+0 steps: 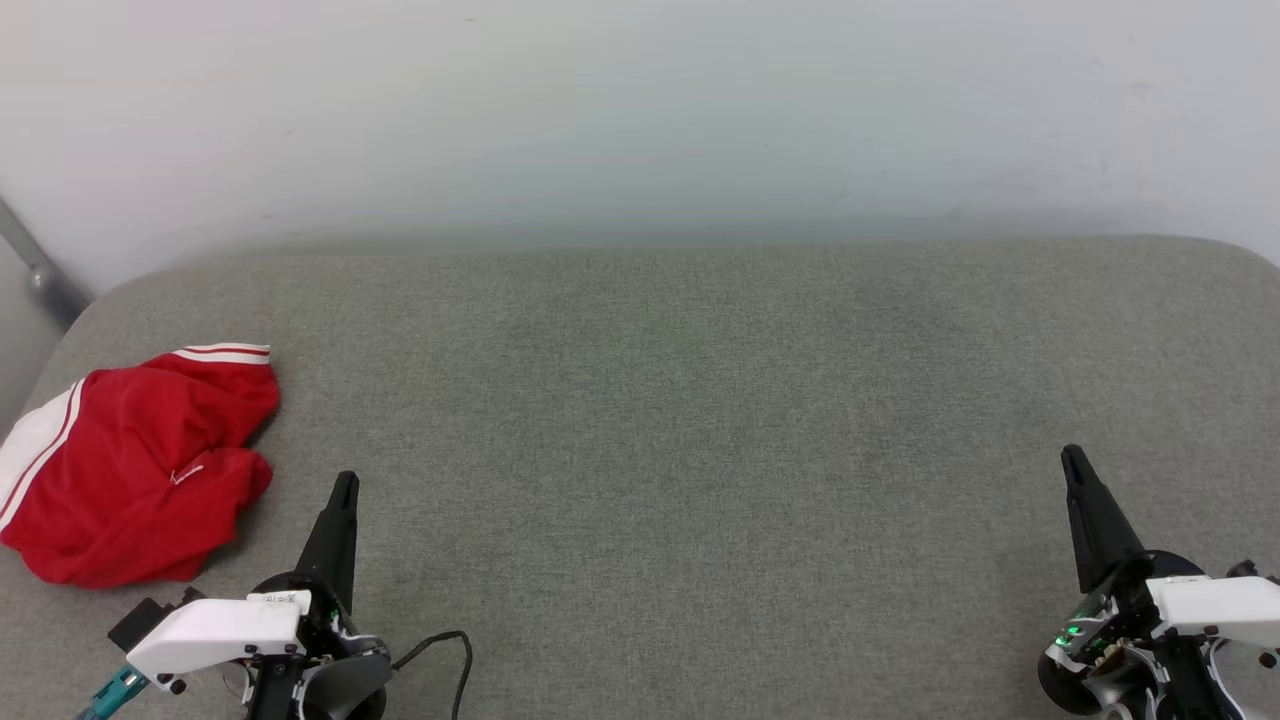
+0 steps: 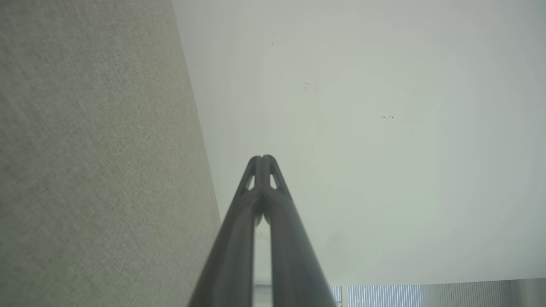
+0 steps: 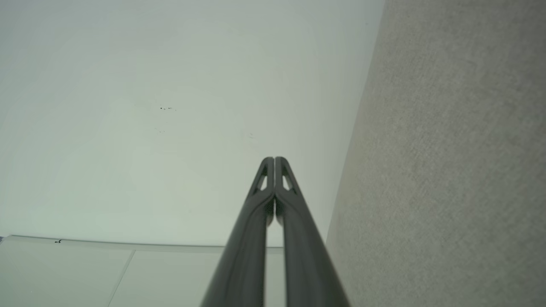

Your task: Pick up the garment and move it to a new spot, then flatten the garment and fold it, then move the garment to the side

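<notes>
A red sports jersey (image 1: 140,470) lies crumpled in a loose heap at the far left edge of a grey fabric-covered surface (image 1: 700,420), its body bunched and folded over itself. A white panel with a red stripe runs along its left side, and red-and-white striped trim shows at its upper edge.
</notes>
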{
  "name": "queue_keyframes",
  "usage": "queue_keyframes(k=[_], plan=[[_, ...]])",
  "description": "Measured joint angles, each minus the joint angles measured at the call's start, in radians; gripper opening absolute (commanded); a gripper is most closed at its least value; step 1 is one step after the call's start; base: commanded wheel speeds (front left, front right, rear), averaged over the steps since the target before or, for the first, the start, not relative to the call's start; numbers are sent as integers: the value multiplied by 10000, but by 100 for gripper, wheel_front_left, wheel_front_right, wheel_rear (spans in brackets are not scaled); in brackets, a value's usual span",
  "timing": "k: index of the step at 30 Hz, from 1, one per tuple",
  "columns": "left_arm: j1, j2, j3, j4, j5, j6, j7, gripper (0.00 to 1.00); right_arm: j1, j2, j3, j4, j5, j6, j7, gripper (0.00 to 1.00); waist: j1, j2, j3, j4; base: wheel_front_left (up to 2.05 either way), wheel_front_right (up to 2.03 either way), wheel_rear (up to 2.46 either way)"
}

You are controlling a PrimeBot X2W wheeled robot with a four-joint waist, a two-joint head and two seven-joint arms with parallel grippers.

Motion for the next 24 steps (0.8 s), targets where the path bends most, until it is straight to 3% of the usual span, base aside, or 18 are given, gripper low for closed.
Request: queue_keyframes(k=[24], plan=[[0, 0, 0, 0, 0, 0, 0, 0, 0, 0, 0, 0, 0, 0, 0, 0, 0, 0, 0, 0, 0, 0, 0]])
